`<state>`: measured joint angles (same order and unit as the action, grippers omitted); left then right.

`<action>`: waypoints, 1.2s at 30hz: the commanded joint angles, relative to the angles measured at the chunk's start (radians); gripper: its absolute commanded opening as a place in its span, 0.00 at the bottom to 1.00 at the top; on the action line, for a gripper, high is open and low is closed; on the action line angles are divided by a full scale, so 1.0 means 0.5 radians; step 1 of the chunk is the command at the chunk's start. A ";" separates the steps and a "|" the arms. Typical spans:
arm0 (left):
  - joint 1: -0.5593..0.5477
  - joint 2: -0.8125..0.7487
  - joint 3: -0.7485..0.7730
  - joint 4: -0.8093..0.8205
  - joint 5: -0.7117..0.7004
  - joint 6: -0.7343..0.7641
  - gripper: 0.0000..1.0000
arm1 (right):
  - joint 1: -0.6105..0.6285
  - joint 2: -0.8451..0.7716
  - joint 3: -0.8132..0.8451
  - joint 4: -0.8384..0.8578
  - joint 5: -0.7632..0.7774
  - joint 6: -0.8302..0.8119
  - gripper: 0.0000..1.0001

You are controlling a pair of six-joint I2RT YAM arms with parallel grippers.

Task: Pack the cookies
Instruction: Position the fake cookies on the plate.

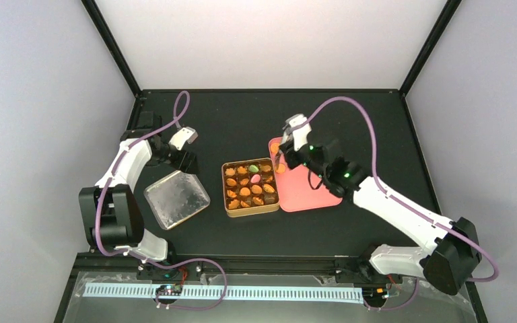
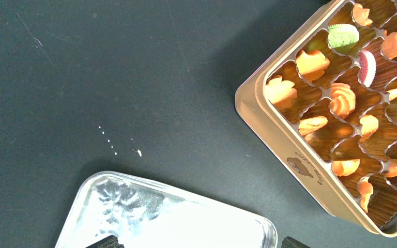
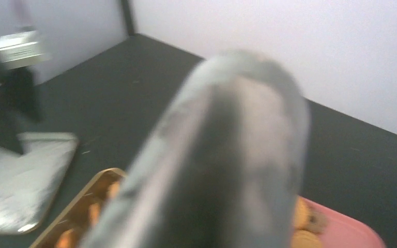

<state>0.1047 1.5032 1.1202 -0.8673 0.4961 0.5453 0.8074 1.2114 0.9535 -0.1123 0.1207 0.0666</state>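
Right gripper (image 1: 287, 156) pinches the metal tongs (image 3: 227, 155), left gripper (image 1: 187, 160) gapes wide; a loose squeeze could drop a cookie (image 1: 275, 147) short of the compartmented tin (image 1: 252, 211).

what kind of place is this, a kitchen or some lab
Most likely a robot test booth, not a kitchen: plain pale walls and black corner posts enclose a matte black tabletop, with two white-and-black robot arms bolted at its near edge.
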 commanded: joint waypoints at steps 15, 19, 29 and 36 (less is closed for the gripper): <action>0.022 -0.039 0.079 -0.051 0.041 0.005 0.82 | -0.807 0.454 0.177 0.070 0.069 0.043 0.32; 0.029 -0.047 0.085 -0.059 0.033 0.018 0.82 | -0.880 0.513 0.177 0.077 0.073 0.047 0.33; 0.033 -0.013 0.084 -0.048 0.059 0.016 0.82 | -0.916 0.465 0.018 0.077 0.138 0.096 0.36; 0.036 -0.013 0.054 -0.032 0.054 0.023 0.82 | -0.915 0.352 -0.135 0.105 0.144 0.150 0.37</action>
<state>0.1127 1.5032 1.1244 -0.8757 0.4999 0.5461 0.3531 1.4235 0.9260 -0.0765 0.1661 0.1184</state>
